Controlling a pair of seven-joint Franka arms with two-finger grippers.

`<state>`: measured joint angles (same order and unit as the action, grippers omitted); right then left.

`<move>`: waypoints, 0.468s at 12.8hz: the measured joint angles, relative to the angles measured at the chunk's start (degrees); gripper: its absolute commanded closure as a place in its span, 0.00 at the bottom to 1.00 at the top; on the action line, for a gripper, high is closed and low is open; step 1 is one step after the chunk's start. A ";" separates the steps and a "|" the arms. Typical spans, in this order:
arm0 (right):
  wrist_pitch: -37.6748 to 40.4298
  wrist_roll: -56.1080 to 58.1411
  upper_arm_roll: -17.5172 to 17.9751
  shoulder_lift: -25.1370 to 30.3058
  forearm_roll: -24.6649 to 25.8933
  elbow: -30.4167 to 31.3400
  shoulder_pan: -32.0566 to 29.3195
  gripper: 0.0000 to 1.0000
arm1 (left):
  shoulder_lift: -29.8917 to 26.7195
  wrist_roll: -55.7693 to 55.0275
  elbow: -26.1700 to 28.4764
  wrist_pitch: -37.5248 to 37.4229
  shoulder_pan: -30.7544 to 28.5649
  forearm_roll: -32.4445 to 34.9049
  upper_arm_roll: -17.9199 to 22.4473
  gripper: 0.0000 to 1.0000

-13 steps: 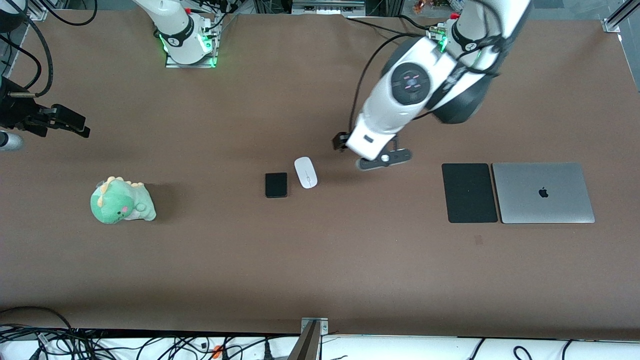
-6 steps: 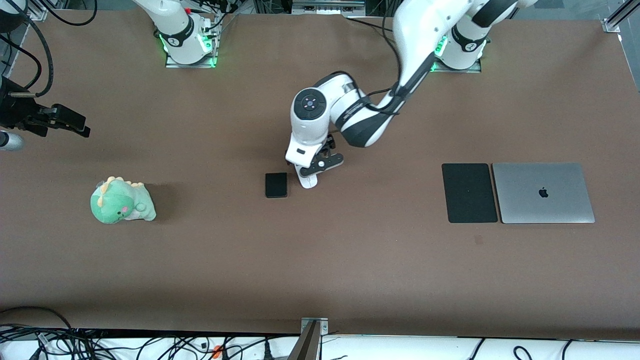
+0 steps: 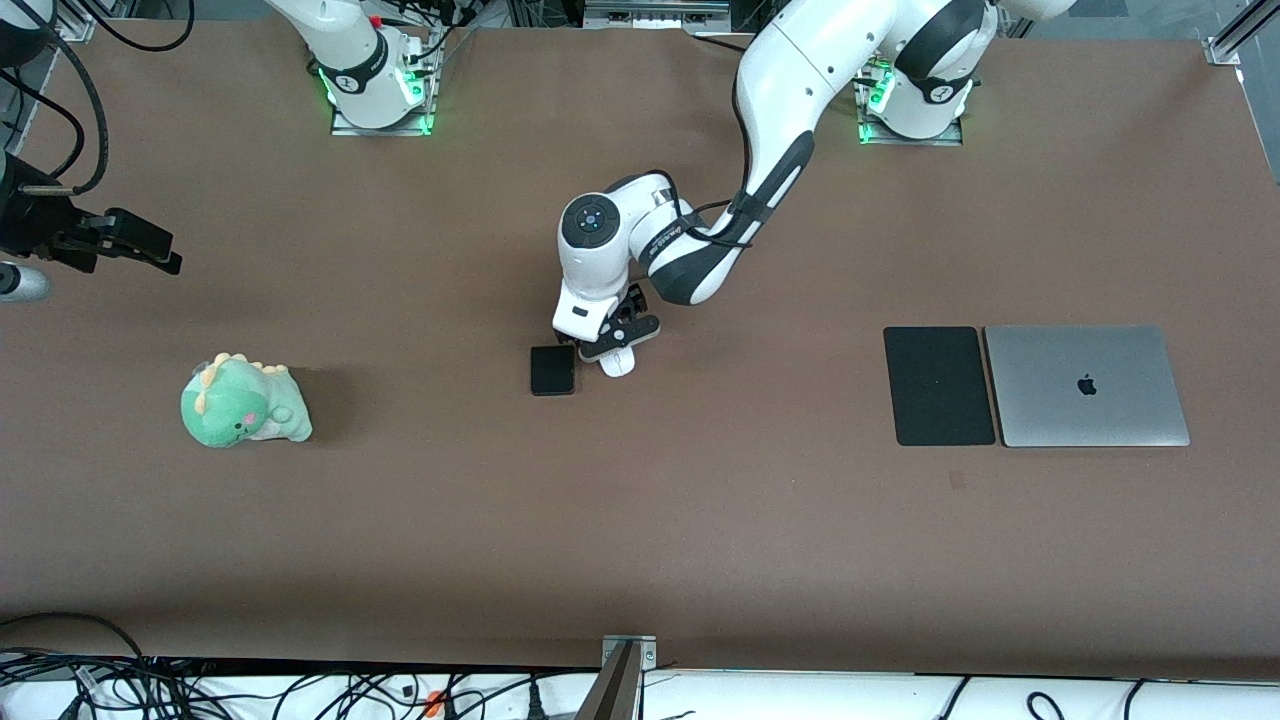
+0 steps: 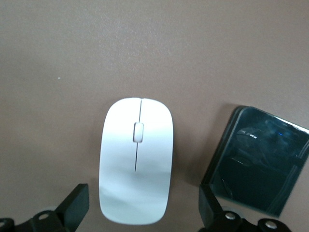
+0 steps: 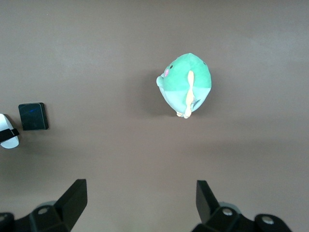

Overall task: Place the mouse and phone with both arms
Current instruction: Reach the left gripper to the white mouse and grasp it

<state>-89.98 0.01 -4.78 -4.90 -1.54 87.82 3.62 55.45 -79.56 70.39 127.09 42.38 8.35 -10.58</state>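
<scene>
The white mouse (image 3: 620,364) lies mid-table beside the black phone (image 3: 552,370), which is toward the right arm's end. My left gripper (image 3: 610,345) is low over the mouse, open. In the left wrist view its fingers (image 4: 77,205) stand on either side of the mouse (image 4: 136,159) without touching it, and the phone (image 4: 258,166) lies just outside one finger. My right gripper (image 3: 150,250) waits in the air at the right arm's end of the table, open and empty (image 5: 140,203). Its wrist view shows the phone (image 5: 33,116) and part of the mouse (image 5: 7,137).
A green plush dinosaur (image 3: 243,402) sits toward the right arm's end, also in the right wrist view (image 5: 186,84). A large black mouse pad (image 3: 938,385) and a closed silver laptop (image 3: 1086,385) lie side by side toward the left arm's end.
My left arm has swung from the mouse pad's side toward the mouse and come down over it, fingers open. The right arm, the mouse and the phone have not moved.
</scene>
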 measured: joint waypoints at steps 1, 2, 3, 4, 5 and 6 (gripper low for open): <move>0.01 0.00 0.00 0.00 0.00 0.00 0.00 0.00 | 0.38 0.02 -0.12 0.00 0.00 0.03 0.17 0.00; 0.02 0.00 0.00 0.00 0.00 0.00 0.00 0.00 | 0.69 0.03 -0.22 0.00 -0.01 0.15 0.26 0.00; 0.02 0.00 0.00 0.00 0.00 0.00 0.00 0.00 | 0.94 0.03 -0.26 0.00 -0.01 0.29 0.31 0.00; 0.02 0.00 0.00 0.00 0.00 0.01 0.00 0.00 | 1.15 0.05 -0.29 0.00 -0.01 0.36 0.34 0.10; 0.03 0.00 0.00 0.00 0.00 0.01 0.00 0.00 | 1.31 0.40 -0.30 0.00 -0.01 0.44 0.35 0.35; 0.04 0.00 0.01 0.00 0.00 0.01 0.00 0.00 | 1.41 1.48 -0.29 0.00 -0.01 0.48 0.37 0.49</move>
<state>-89.93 0.01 -4.78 -4.90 -1.54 87.83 3.62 56.86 -78.07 70.09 127.08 42.37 8.83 -10.22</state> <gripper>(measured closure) 0.000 0.093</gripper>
